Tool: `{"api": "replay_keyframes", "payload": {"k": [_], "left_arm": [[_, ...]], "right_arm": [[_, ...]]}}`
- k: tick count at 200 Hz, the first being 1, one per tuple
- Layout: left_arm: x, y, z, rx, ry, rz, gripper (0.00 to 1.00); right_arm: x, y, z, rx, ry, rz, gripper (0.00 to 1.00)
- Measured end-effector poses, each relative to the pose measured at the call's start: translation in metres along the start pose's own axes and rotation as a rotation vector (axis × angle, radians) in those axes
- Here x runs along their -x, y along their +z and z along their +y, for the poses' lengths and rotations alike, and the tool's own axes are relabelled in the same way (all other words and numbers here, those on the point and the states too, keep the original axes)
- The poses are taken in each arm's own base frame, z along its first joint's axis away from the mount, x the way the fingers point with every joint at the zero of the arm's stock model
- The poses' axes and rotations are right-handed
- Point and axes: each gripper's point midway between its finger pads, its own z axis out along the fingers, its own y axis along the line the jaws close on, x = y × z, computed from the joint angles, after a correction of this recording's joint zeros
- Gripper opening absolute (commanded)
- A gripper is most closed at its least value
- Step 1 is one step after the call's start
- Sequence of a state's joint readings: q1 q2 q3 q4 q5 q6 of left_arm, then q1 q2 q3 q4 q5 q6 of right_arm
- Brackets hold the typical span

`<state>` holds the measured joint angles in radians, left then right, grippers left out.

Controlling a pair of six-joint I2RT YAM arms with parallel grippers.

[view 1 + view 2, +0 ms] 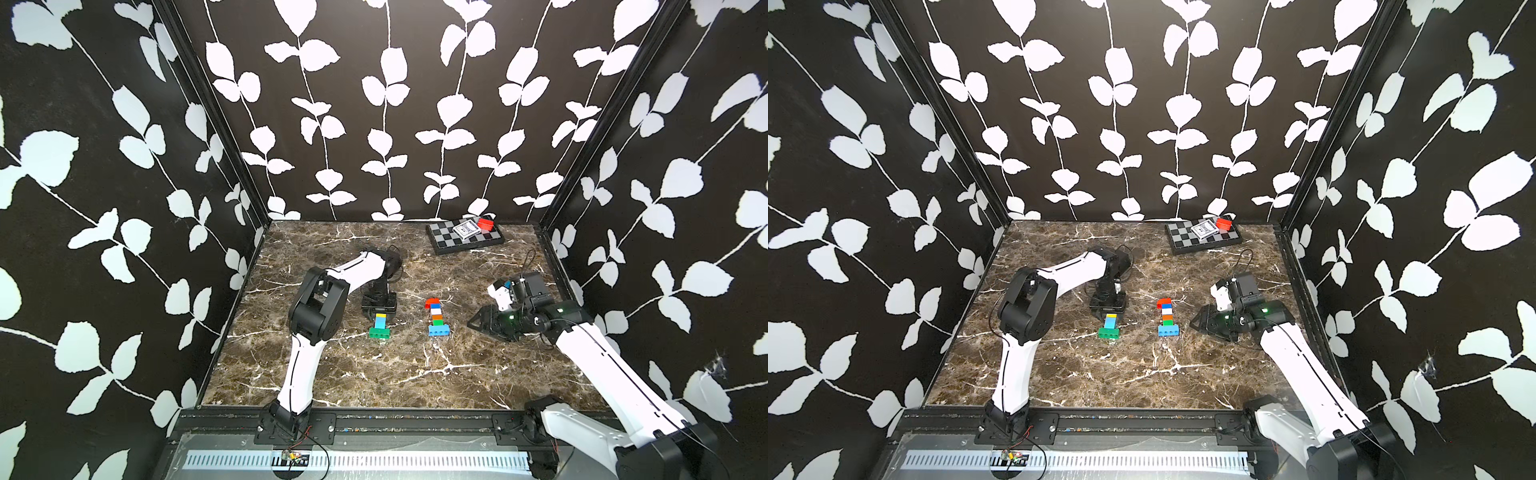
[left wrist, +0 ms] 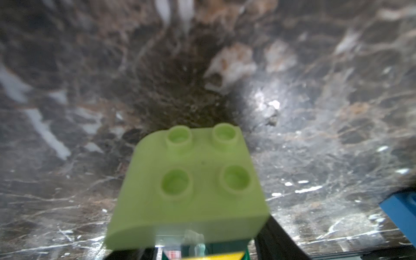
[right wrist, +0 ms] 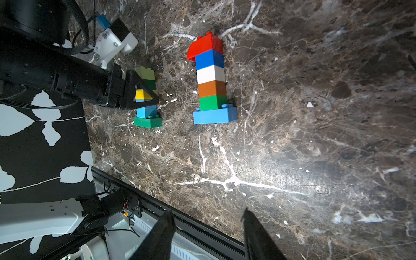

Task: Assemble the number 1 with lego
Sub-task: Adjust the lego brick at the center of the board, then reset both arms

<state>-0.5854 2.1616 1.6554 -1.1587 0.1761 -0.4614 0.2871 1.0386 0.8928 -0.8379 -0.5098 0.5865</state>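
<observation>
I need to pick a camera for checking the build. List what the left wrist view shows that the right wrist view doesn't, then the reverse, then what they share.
Left wrist only: the four studs of the light green brick, face-on. Right wrist only: the red-topped 1, the left gripper at the second stack, and the right gripper, open and empty. Both: the light green brick, the yellow brick, the marble table.

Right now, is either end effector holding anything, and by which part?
Right end effector: nothing. Left end effector straddles the smaller lego stack at its yellow brick; whether it grips cannot be told.
</observation>
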Motion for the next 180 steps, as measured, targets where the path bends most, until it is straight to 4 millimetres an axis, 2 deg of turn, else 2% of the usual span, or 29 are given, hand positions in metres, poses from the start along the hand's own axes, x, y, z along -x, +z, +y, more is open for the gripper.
{"api": "replay_keyframes", "payload": {"k": [11,25,37,63,74,84,93,103,122,132,146,162,180], "left_arm": [[-0.003,-0.004,0.003,0.008,-0.007,-0.018,0.66],[-0.008,-0.025,0.010,0.051,-0.001,-0.104,0.67],[-0.013,-0.062,0.015,0.086,0.014,-0.261,0.67],[-0.039,-0.167,0.022,0.030,0.033,-0.748,0.71],[-0.050,-0.192,0.039,0.027,0.024,-0.918,0.77],[-0.053,-0.205,0.056,0.049,0.013,-1.054,0.82],[-0.051,-0.204,0.073,0.103,0.004,-1.133,0.84],[-0.043,-0.191,0.094,0.180,-0.007,-1.172,0.85],[-0.029,-0.146,0.143,0.351,-0.010,-1.144,0.86],[-0.029,-0.120,0.171,0.421,-0.012,-1.104,0.86],[-0.033,-0.097,0.204,0.473,-0.034,-1.075,0.87],[-0.034,-0.086,0.229,0.491,-0.065,-1.107,0.87],[-0.029,-0.078,0.238,0.458,-0.062,-1.179,0.88]], "right_arm": [[0.000,-0.001,-0.002,-0.004,-0.005,-0.002,0.52],[0.001,-0.004,-0.004,-0.017,-0.017,-0.017,0.53],[0.005,-0.007,-0.010,-0.047,-0.040,-0.046,0.52],[0.024,-0.019,-0.028,-0.154,-0.110,-0.154,0.51],[0.039,-0.027,-0.036,-0.208,-0.155,-0.234,0.51],[0.055,-0.035,-0.044,-0.262,-0.201,-0.321,0.51],[0.070,-0.039,-0.055,-0.321,-0.253,-0.406,0.51],[0.084,-0.037,-0.069,-0.382,-0.313,-0.488,0.53],[0.102,-0.017,-0.109,-0.510,-0.390,-0.564,0.61],[0.108,-0.005,-0.130,-0.556,-0.390,-0.551,0.63],[0.117,0.011,-0.157,-0.593,-0.371,-0.536,0.67],[0.127,0.020,-0.170,-0.600,-0.383,-0.589,0.69],[0.136,0.028,-0.171,-0.574,-0.424,-0.650,0.72]]}}
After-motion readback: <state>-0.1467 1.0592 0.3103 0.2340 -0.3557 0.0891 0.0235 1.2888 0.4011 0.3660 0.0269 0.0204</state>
